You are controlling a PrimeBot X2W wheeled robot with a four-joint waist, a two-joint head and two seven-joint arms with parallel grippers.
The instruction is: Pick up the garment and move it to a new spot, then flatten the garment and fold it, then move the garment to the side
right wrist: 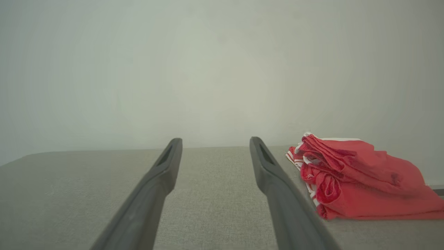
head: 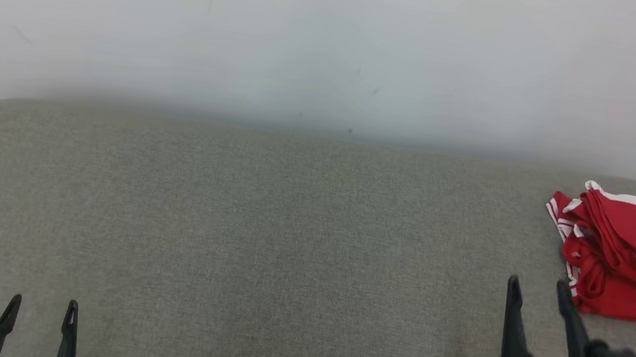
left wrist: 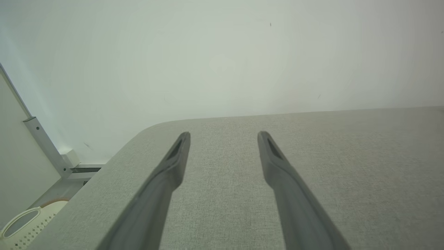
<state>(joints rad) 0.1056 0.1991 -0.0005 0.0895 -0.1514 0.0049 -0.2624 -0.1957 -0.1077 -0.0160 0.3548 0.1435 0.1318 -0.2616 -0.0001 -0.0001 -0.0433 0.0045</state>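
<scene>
The garment [head: 631, 257] is red with white trim, lying folded in a loose pile at the far right of the grey fabric table [head: 284, 230]. In the right wrist view the garment [right wrist: 360, 177] lies just right of the right finger. My right gripper [head: 537, 287] hovers open just left of the pile, nothing between its fingers. My left gripper [head: 44, 307] stands open at the lower left, far from the garment, over bare fabric. The left wrist view has the left gripper [left wrist: 223, 135] open above the table's surface.
A pale wall [head: 340, 35] rises right behind the table. The table's left rounded corner [left wrist: 145, 130] drops off to the floor, where a white perforated basket [left wrist: 24, 222] and a grey frame post [left wrist: 43, 146] stand.
</scene>
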